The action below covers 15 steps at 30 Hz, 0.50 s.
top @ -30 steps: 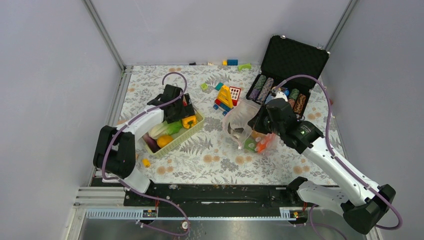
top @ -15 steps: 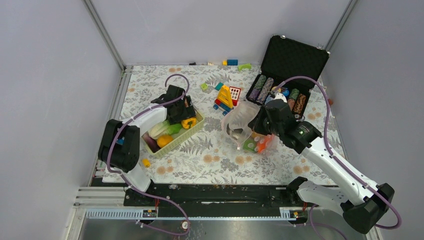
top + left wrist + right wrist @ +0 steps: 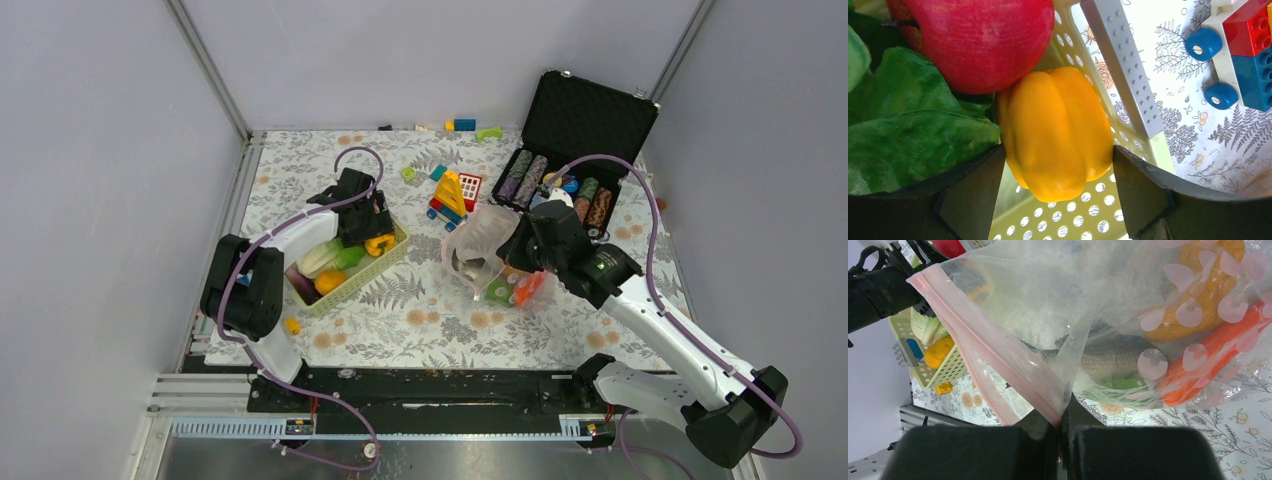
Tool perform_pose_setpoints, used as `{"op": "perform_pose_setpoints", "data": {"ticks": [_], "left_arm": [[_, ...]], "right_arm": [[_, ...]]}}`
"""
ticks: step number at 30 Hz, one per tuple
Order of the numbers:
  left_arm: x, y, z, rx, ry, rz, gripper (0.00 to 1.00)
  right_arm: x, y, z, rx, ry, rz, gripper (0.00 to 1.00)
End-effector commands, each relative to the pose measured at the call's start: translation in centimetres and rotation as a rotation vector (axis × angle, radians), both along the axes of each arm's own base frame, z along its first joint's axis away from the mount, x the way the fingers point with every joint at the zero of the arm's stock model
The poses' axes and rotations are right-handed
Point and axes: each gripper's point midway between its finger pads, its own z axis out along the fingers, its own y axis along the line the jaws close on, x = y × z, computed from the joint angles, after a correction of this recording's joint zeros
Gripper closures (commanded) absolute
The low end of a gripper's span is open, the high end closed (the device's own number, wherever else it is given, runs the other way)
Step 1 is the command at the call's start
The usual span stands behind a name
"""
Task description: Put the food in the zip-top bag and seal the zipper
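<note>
The left gripper [image 3: 1058, 155] hangs low inside the pale green basket [image 3: 1073, 220], its jaws wide apart with a yellow pepper [image 3: 1055, 130] sitting right between them. The inner faces of the jaws are close against the pepper's flanks; I cannot tell whether they actually press on it. Just beyond the gripper's fingertips lies a red apple [image 3: 978, 40], touching the pepper. To the gripper's left side there are green leafy pieces [image 3: 913, 135]. Outside the basket wall, off to the gripper's right, coloured building blocks [image 3: 1248, 45] stand on the flower-patterned desk [image 3: 420, 310].

The right gripper [image 3: 1060, 427] is closed tight, pinching the clear film of the zip-top bag [image 3: 1048, 300] at its mouth. The pink-red zipper [image 3: 978, 345] runs up and away to the left from that pinch, unsealed, and the mouth gapes. Ahead of this gripper, inside the bag, I can see an orange carrot [image 3: 1213, 355], a grey fish-like piece [image 3: 1113, 357] and something green [image 3: 1120, 384] beneath it.
</note>
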Motion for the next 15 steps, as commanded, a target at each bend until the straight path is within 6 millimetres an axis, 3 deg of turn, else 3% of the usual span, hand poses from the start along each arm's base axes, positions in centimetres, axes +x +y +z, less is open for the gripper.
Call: {"op": "perform_pose_setpoints", "data": {"ticks": [1, 5, 11, 15], "left_arm": [[-0.2, 0.4, -0.4, 0.052, 0.02, 0.007, 0.42], [0.0, 0.3, 1.2, 0.029, -0.017, 0.013, 0.6], [0.0, 1.0, 4.8, 0.017, -0.121, 0.056, 1.0], [-0.4, 1.4, 6.4, 0.0, -0.172, 0.069, 1.0]], "right_arm": [[0.3, -0.9, 0.4, -0.012, -0.026, -0.033, 1.0], [0.3, -0.9, 0.4, -0.012, -0.029, -0.036, 1.0], [0.3, -1.0, 0.6, -0.009, -0.035, -0.04, 1.0], [0.2, -1.0, 0.7, -0.006, -0.034, -0.036, 1.0]]}}
